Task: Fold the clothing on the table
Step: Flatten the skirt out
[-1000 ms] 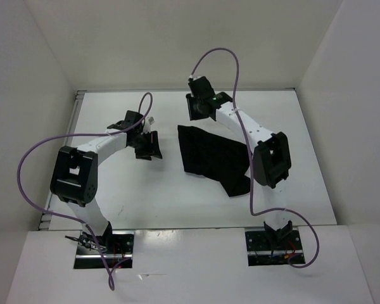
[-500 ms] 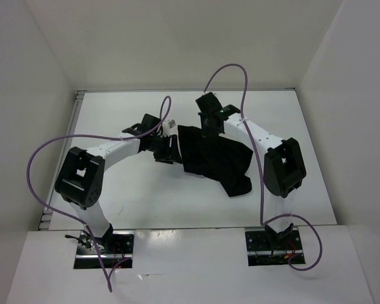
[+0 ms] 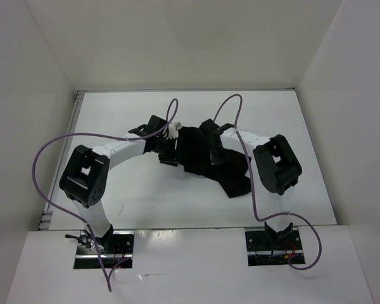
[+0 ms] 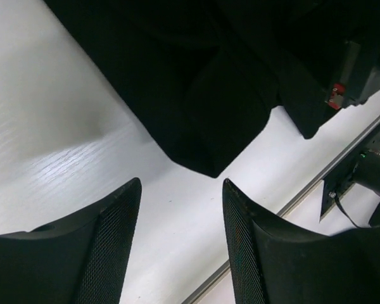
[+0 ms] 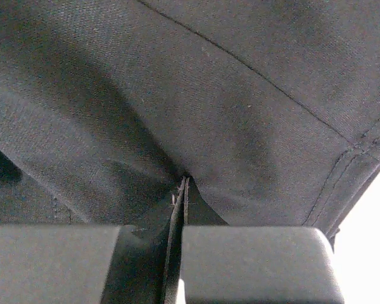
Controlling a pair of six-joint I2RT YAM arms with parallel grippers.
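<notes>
– Two grippers are to be accounted for. How is the right gripper [image 5: 181,185] found?

– It is found clamped on the clothing [image 3: 199,163]: in its wrist view a pinch of black cloth is seen caught between the closed jaws. From above, its fingertips cannot be told from the cloth, black being laid on black.

– And the left gripper [image 4: 180,187]?

– Its jaws are held apart with nothing between them. Only bare table [image 3: 145,196] is seen in the gap, just short of a corner of the garment. Whether the fingers touch the tabletop cannot be told.

– Where is the clothing placed?

– It is spread about the middle of the table, somewhat towards the right edge and well apart from every corner. Its far part is covered by the right arm [image 3: 275,161], and its folds can hardly be made out from above. In the left wrist view it is cut off by the top of the picture. The right wrist view is nearly filled by cloth crossed by a stitched seam [image 5: 253,75], with only a sliver of white left at the right side.
</notes>
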